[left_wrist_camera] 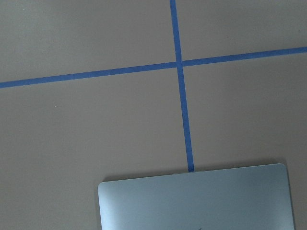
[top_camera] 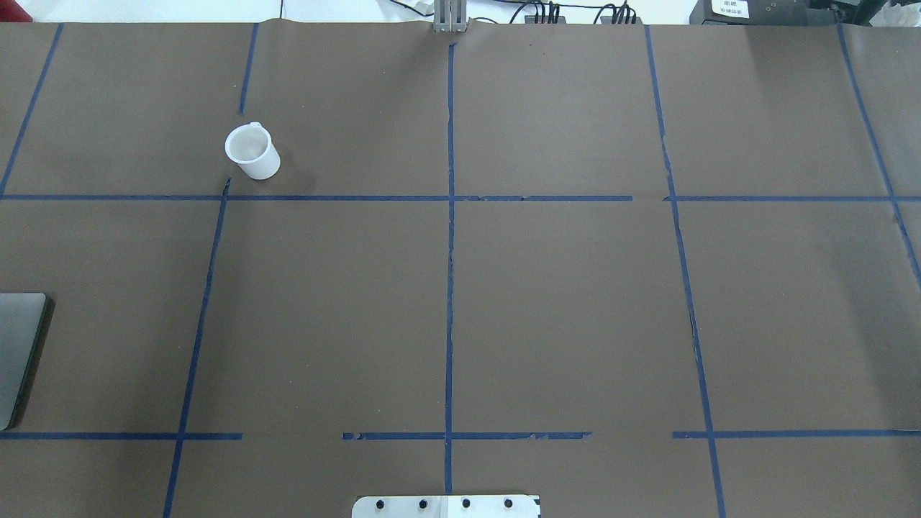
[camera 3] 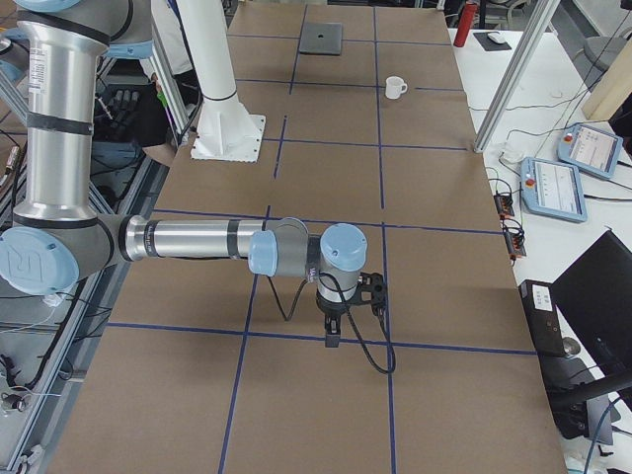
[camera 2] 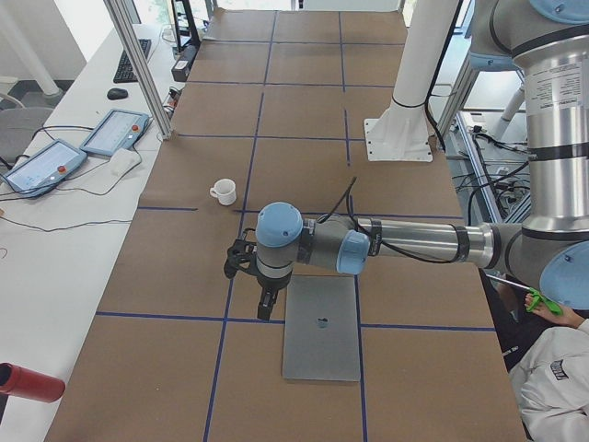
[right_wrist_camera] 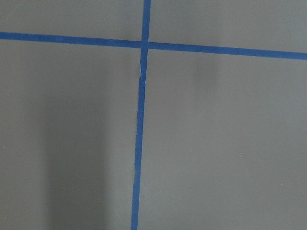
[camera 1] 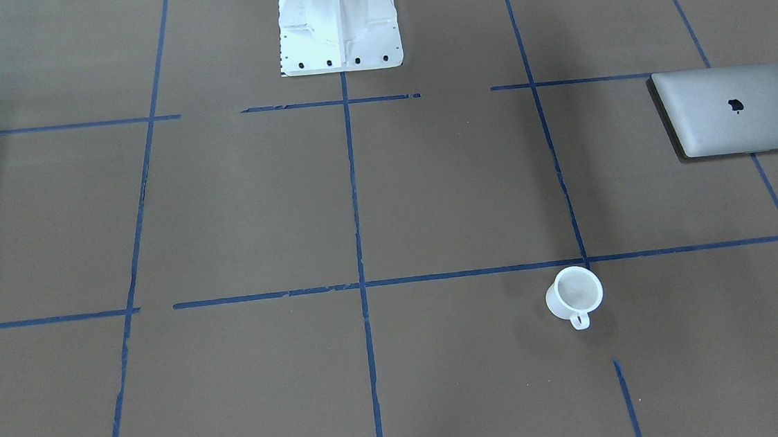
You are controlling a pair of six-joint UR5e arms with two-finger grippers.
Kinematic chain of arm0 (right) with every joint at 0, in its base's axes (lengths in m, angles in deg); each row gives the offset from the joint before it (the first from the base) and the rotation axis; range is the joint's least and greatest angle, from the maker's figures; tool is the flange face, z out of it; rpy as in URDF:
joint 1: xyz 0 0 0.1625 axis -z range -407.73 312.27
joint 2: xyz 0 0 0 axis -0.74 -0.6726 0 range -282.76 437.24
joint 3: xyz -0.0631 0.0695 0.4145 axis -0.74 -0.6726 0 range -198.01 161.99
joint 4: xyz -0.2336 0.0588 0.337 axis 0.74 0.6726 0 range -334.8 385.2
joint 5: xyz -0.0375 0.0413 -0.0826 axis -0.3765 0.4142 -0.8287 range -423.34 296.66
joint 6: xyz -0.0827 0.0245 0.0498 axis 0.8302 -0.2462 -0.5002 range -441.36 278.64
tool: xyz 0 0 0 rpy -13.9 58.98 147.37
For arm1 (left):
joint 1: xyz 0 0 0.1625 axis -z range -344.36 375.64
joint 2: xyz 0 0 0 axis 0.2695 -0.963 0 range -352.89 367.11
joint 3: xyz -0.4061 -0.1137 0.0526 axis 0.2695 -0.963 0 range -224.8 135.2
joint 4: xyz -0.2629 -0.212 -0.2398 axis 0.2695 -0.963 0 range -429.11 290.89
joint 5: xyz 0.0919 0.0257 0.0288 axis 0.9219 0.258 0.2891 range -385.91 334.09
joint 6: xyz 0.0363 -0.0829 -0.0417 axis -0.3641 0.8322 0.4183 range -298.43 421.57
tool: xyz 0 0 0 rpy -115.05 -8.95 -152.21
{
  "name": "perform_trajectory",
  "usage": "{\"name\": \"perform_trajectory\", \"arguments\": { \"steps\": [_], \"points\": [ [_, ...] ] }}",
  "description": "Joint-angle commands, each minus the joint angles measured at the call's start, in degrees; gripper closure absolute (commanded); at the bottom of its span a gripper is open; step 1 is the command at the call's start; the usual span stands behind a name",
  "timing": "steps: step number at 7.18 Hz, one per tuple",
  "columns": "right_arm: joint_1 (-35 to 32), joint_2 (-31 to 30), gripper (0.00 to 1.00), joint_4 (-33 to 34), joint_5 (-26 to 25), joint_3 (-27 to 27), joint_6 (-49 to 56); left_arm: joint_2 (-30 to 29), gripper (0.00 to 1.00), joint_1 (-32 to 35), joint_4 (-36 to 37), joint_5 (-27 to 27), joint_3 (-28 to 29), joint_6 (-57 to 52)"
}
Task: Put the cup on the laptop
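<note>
- Sitting upright with its mouth up, the cup (camera 1: pixel 575 294) in the front-facing view is well apart from the laptop (camera 1: pixel 738 110), toward the operators' side. Its handle points away from the robot. Nothing touches it, so I judge the pick is not yet begun. The laptop lies closed and flat, giving a level lid to set the cup on.
- Overhead, only a strip of the laptop (top_camera: pixel 18 352) shows at the edge, with the cup (top_camera: pixel 252 151) far beyond it. Neither gripper appears. Brown paper (top_camera: pixel 561 309) covers the table, ruled by blue tape (top_camera: pixel 450 288).
- From the left end, the left gripper (camera 2: pixel 264 307) hangs pointing down just beside the laptop's operator-side edge, above the paper. I cannot tell how wide it is parted. It looks empty. A white pedestal (camera 2: pixel 400 129) stands beyond the laptop, and two tablets (camera 2: pixel 115 132) lie on a side bench.
- From the right end, the right gripper (camera 3: pixel 332 331) points down over bare paper, far from the laptop. Its opening cannot be judged here either.
- The left wrist view shows the laptop's edge and a tape cross.
- The right wrist view shows only paper and tape.
</note>
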State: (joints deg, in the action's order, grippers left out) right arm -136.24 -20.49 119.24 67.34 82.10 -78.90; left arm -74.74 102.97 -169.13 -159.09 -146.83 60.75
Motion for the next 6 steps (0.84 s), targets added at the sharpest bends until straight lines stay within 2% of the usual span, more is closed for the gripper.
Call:
{"name": "perform_trajectory", "arguments": {
  "steps": [1,3,4,6],
  "points": [
    [0.0,0.0,0.00,0.0,0.0,0.0,0.0,-8.2,0.00,-7.0,-0.4,0.2,1.9,2.8],
    [0.0,0.0,0.00,0.0,0.0,0.0,0.0,-18.5,0.00,-13.0,-0.3,0.4,5.6,13.6],
    [0.0,0.0,0.00,0.0,0.0,0.0,0.0,-25.1,0.00,-19.0,-0.2,0.4,8.7,21.8],
    [0.0,0.0,0.00,0.0,-0.1,0.0,0.0,-39.4,0.00,-24.1,-1.1,0.5,21.0,37.1]
  ]
}}
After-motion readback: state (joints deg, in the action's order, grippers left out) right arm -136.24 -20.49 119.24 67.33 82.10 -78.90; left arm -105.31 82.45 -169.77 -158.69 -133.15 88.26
